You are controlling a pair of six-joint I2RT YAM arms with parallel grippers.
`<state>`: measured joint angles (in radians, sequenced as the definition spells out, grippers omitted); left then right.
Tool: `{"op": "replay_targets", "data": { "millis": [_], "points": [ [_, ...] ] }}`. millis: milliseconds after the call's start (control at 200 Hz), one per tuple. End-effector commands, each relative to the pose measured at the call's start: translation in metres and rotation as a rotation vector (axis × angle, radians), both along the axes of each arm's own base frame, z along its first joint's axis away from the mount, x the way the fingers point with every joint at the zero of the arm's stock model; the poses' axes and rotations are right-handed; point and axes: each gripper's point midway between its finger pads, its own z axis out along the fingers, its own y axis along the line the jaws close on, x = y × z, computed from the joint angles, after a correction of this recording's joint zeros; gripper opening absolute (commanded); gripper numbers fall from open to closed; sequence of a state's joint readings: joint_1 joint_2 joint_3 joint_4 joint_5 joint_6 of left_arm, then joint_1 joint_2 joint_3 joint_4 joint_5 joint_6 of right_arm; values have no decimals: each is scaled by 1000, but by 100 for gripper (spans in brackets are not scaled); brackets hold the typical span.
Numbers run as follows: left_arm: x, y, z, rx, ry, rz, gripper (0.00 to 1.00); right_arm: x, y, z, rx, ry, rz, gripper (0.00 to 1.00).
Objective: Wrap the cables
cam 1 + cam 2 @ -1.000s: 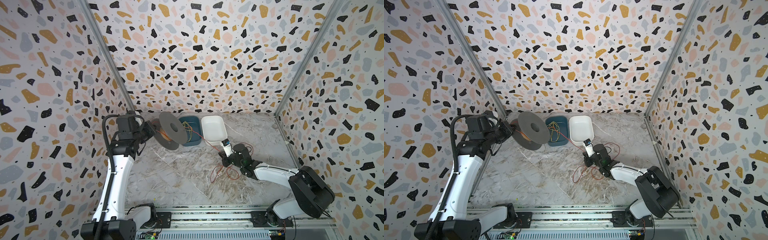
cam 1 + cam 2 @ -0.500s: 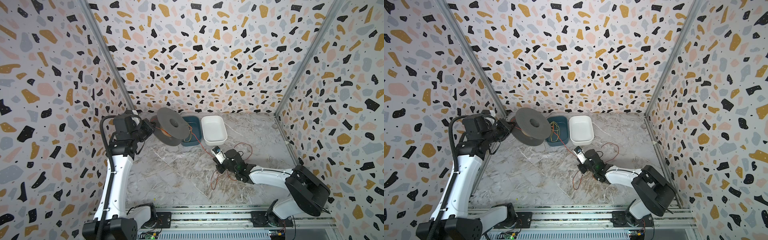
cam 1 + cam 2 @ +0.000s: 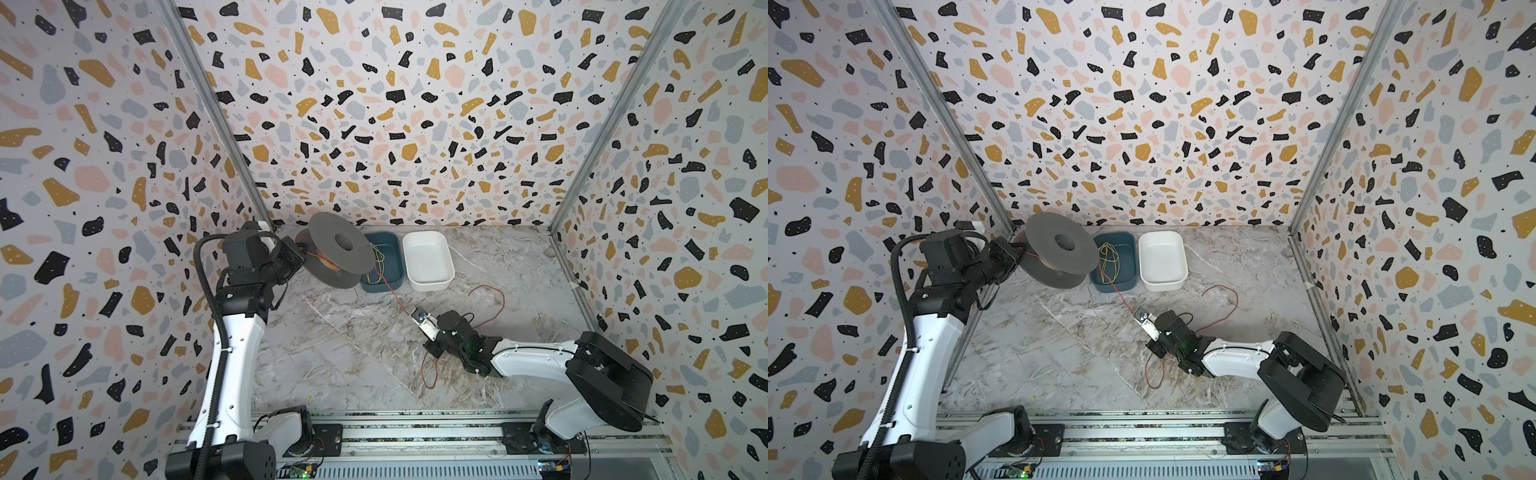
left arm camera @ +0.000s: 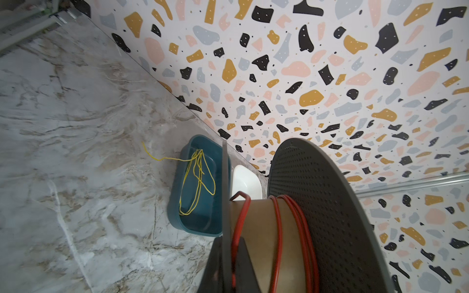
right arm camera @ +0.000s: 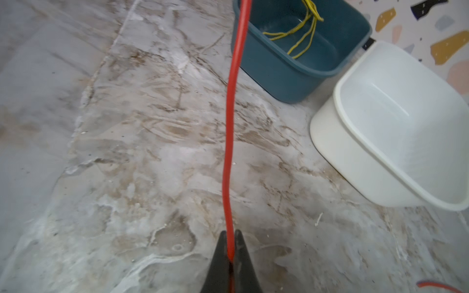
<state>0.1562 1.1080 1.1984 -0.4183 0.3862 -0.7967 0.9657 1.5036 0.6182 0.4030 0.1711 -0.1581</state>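
Spool (image 3: 340, 245), one: two round grey plastic discs, pierced all over with small holes, joined by a smooth brown cardboard-like core; held tilted at the back left of the table, its upper disc overlapping the teal tub in both top views. Red cable (image 5: 229, 126), one: very thin, glossy and flexible; a few turns lay round the core in the left wrist view, and a taut stretch ran from the spool across the table to the right gripper (image 5: 230, 234), with slack loops lying on the surface beside that arm. Grippers, two, with dark tapered fingers: the left gripper (image 4: 228, 243) was pinched on the edge of one spool disc; the right one's fingers were closed narrowly on the red cable. Tubs, two, rounded rectangles of smooth plastic, side by side against the back wall: a teal tub (image 3: 382, 286) and a white tub (image 3: 428, 282). Yellow wire (image 4: 199, 153), one loose tangle, thin, lying in the teal tub with one end trailing over its rim. Table (image 3: 332, 353), one, grey marble pattern, scuffed. Walls (image 3: 415, 104), three, speckled terrazzo print.
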Motion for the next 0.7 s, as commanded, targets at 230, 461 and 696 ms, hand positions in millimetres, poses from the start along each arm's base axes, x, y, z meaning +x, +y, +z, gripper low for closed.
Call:
{"op": "replay_targets", "data": {
  "millis": [230,461,696],
  "points": [
    [3,50,27,169,-148,256,0,-17,14,82,-48,-344,50,0],
    [3,57,3,265,-86,306,0,-22,28,147,16,-471,74,0],
    [8,38,-19,406,-10,296,0,-32,45,214,105,-585,106,0]
  ]
}}
